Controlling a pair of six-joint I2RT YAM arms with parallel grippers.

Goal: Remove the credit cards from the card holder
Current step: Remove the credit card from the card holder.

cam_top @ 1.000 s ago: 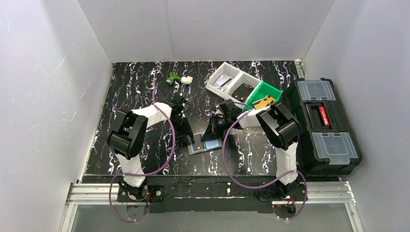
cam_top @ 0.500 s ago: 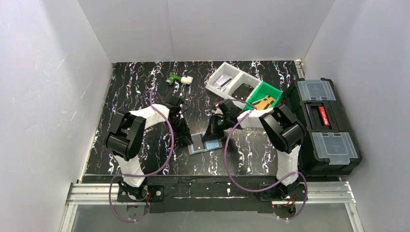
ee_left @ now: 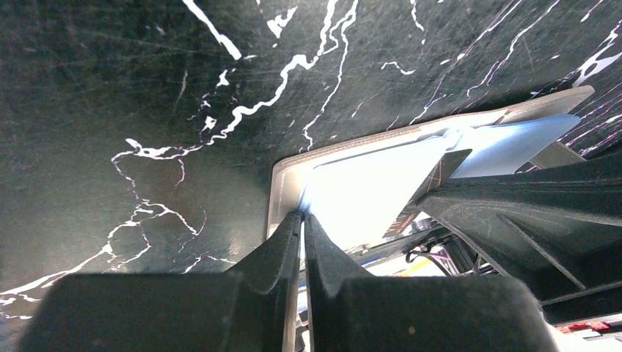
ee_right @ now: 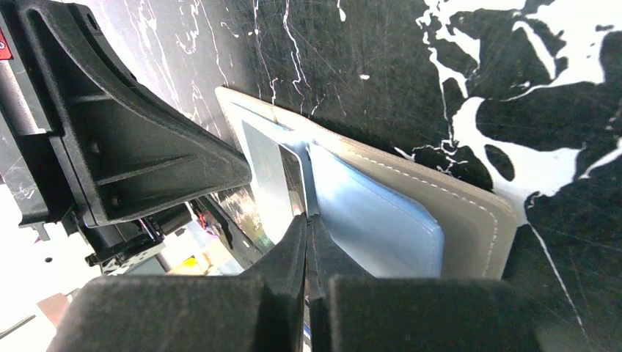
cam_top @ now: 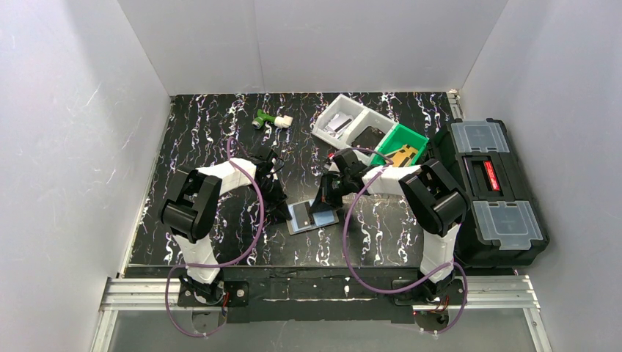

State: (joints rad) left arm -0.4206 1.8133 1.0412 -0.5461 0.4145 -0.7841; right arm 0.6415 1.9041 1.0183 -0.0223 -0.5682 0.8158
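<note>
Top view: card holder (cam_top: 312, 217) lies open on the black marbled table (cam_top: 205, 147), near-centre, betw. both arms. L gripper (cam_top: 284, 214) is at its left edge, R gripper (cam_top: 323, 207) over its middle. Only this view has the far-right stuff: white bin (cam_top: 345, 121), green bin (cam_top: 400, 147), black toolbox (cam_top: 488, 191), plus a small green-and-white part (cam_top: 271, 119) at the far side.

Wrist cams add the grip detail. L wrist: L gripper (ee_left: 301, 216) fingers pressed nearly together, only a sliver of gap, tips pinching the holder's (ee_left: 352, 191) edge at the shiny sleeve. R wrist: R gripper (ee_right: 308, 218) fingers likewise squeezed together on a thin edge at the fold. Can't tell if that edge is card or sleeve. A pale-blue plastic sleeve sits in the right half, inside the stitched grey rim.
</note>
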